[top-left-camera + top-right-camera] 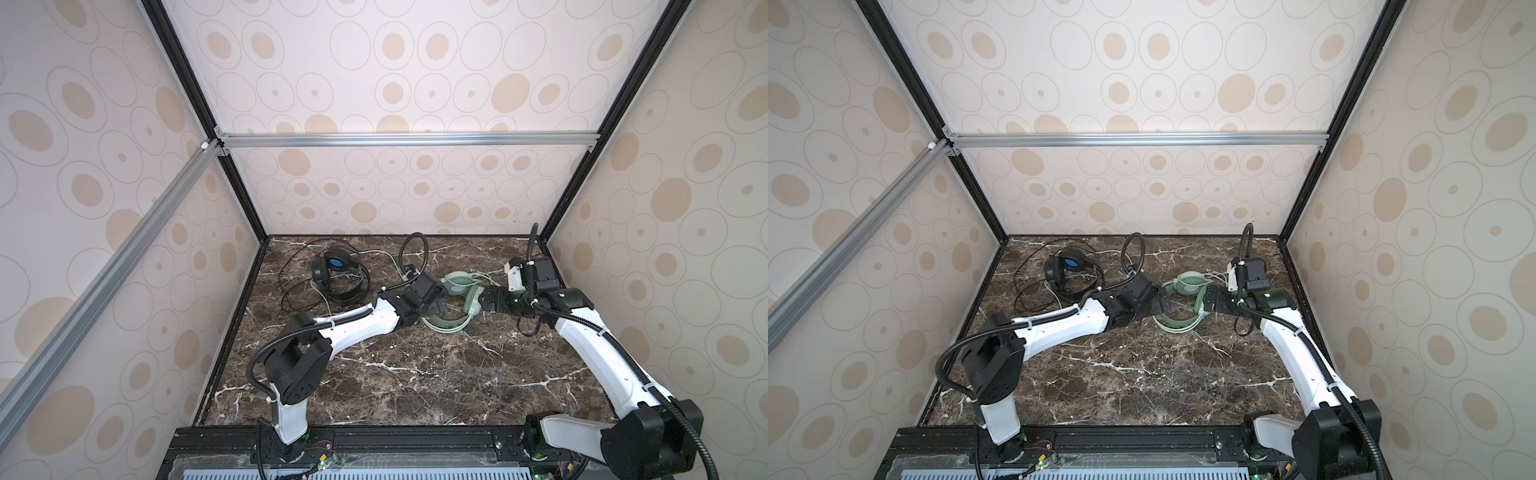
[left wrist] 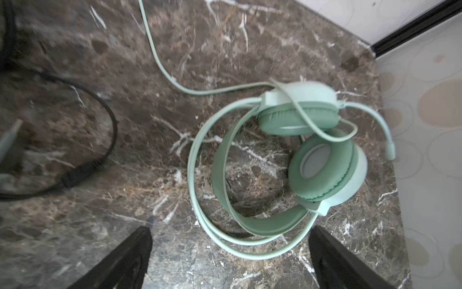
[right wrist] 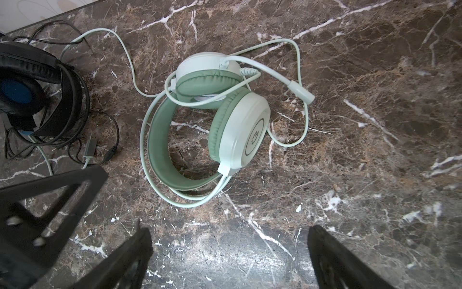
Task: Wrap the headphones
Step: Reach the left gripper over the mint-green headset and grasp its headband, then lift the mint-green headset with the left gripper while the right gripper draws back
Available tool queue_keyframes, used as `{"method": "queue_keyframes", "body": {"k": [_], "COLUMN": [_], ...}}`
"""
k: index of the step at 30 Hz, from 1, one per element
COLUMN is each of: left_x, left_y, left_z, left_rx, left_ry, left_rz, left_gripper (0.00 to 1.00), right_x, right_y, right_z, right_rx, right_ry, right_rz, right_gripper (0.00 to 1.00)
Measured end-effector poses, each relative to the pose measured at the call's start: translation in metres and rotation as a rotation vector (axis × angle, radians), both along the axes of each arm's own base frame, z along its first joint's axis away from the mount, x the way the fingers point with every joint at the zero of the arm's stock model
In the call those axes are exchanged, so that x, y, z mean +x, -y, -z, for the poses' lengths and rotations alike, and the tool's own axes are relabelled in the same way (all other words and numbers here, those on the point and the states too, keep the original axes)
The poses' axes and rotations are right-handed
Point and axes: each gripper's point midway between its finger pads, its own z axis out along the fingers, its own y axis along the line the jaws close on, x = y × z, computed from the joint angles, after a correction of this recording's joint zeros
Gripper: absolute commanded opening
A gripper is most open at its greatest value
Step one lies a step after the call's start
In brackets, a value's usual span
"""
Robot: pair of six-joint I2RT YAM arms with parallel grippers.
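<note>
The task looks to be near its beginning. The mint-green headset (image 3: 240,130) lies on its side on the dark marble surface (image 1: 415,374), towards the back and a little right of the middle in both top views. Its two ear cups rest against each other. Its pale cord (image 3: 125,55) makes one or two loose loops over the cups. Then it runs away across the surface to the black headset (image 1: 336,270), which lies well apart, near the back left corner. The plug (image 3: 90,147) of the pale cord rests there, just beside the thin black cord (image 3: 115,130). So I judge that most of the pale cord is not wound yet. The black cord lies in wide, untidy rings around its own headset and seems not wrapped either.

The left tool (image 2: 231,235) and the right tool (image 3: 231,229) are both spread wide and hold nothing. In both top views they stand on the two sides of the mint-green headset, near it. Whether a finger touches it I cannot tell.

In my judgement nearly all the work is left: to gather the free pale cord, wind it around the headset, and then do the same for the black one. The microphone arm (image 3: 300,91) sticks out from one cup, so the cord may catch on it.
</note>
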Motion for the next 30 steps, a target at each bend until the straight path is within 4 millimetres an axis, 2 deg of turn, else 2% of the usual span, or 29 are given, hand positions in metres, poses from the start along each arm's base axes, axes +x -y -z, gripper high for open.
{"method": "queue_keyframes", "body": {"k": [2, 6, 16, 19, 21, 25, 30], "left_x": [-0.004, -0.004, 0.003, 0.008, 0.01, 0.009, 0.008], "left_y": [0.005, 0.01, 0.018, 0.021, 0.023, 0.019, 0.016], "left_z": [0.017, 0.038, 0.066, 0.075, 0.081, 0.092, 0.093], "left_rx": [0.028, 0.069, 0.106, 0.127, 0.139, 0.168, 0.178], "left_ry": [-0.044, -0.097, -0.162, -0.174, -0.183, -0.2, -0.204], "left_rz": [-0.012, -0.038, -0.103, -0.116, -0.123, -0.138, -0.151], "left_gripper": [0.98, 0.98, 0.98, 0.95, 0.89, 0.56, 0.46], "right_x": [-0.002, -0.005, -0.008, -0.01, -0.01, -0.01, -0.012], "right_y": [0.0, -0.003, -0.017, -0.023, -0.025, -0.03, -0.036], "right_z": [0.001, 0.003, -0.002, -0.002, -0.003, -0.006, -0.011], "right_rx": [-0.004, 0.005, 0.029, 0.027, 0.026, 0.02, -0.014], "right_ry": [-0.006, -0.02, -0.018, -0.018, -0.016, -0.006, 0.008], "right_rz": [-0.011, -0.027, -0.079, -0.099, -0.108, -0.125, -0.161], "right_gripper": [1.0, 1.0, 1.0, 0.99, 0.99, 0.98, 0.98]}}
